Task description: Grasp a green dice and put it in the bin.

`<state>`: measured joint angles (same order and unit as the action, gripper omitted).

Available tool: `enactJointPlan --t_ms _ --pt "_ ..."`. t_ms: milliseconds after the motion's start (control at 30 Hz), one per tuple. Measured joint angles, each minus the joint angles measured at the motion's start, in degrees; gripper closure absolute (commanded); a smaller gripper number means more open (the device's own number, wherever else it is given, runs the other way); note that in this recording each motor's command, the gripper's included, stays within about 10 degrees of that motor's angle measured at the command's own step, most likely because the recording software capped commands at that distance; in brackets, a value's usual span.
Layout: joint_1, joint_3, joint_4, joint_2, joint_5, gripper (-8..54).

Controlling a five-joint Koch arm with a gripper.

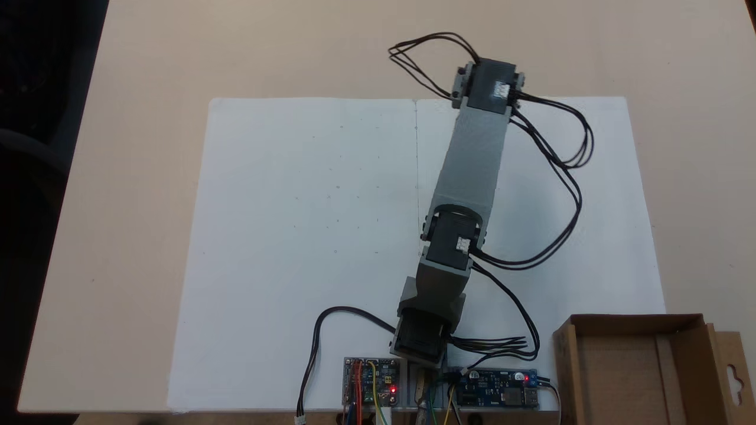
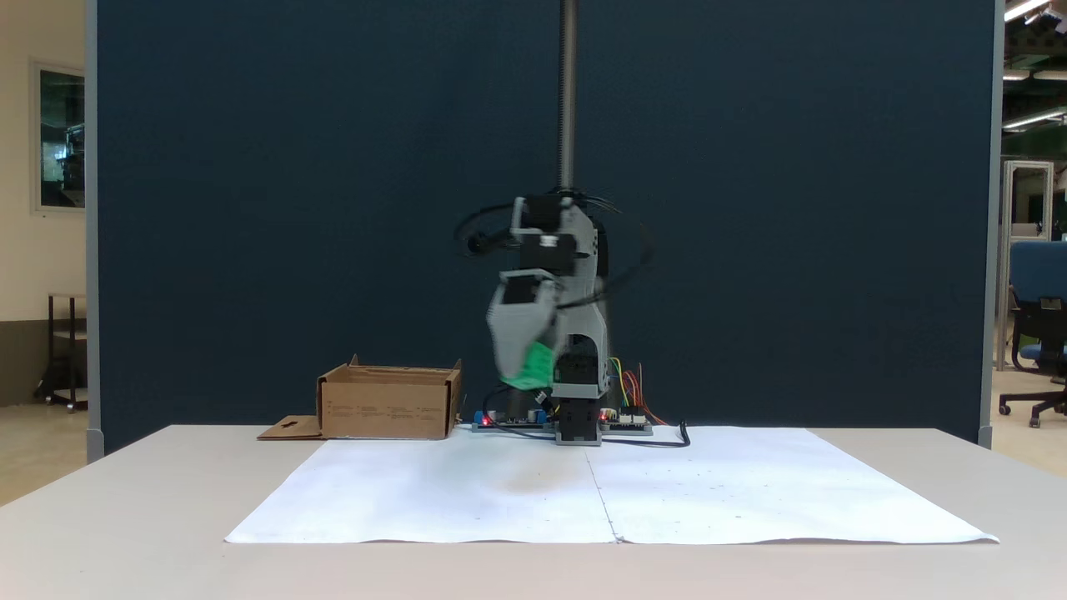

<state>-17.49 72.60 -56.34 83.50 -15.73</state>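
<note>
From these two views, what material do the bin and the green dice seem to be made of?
The bin looks like matte brown cardboard: folded flaps, raw edges and a punched hang-hole tab. The green dice, carried at the gripper, is blurred; its bright, even green suggests plastic, though the finish cannot be judged.

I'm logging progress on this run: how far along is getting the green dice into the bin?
Done, it seems: the pick-up. A blurred green shape that looks like the green dice hangs at the gripper, well above the white paper. In hand: the carry, though blur hides the grip itself. Left: the drop. The bin shows a bare cardboard floor with no dice in it, and it stands off to one side of the arm.
</note>
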Motion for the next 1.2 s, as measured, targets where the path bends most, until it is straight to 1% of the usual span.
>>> enactJointPlan --t_ms 367,800,1100,1200 --pt "-23.2 0.0 0.0 5.6 10.2 33.7" --pt "-48.1 0.1 0.0 9.2 18.2 33.7" --pt "-63.9 0.1 0.0 9.2 25.0 33.7" --pt "-68.1 0.1 0.0 7.6 27.2 33.7"
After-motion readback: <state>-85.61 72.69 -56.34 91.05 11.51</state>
